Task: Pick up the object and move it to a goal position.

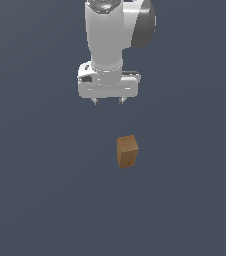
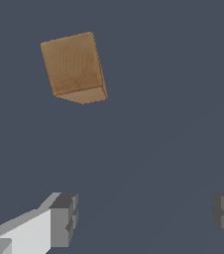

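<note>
The object is a small brown wood-textured block point(image 1: 127, 151), taller than wide, standing on the dark grey surface. It also shows in the wrist view point(image 2: 74, 67). My white gripper point(image 1: 108, 101) hangs above the surface, farther back than the block and a little toward the exterior view's left of it, not touching it. Its two short fingertips point(image 1: 96, 101) are spread apart and hold nothing. In the wrist view the gripper point(image 2: 146, 218) shows both grey fingers point(image 2: 64, 218) wide apart with only bare surface between them.
A uniform dark grey surface point(image 1: 45, 190) fills both views. No other objects, containers or edges show.
</note>
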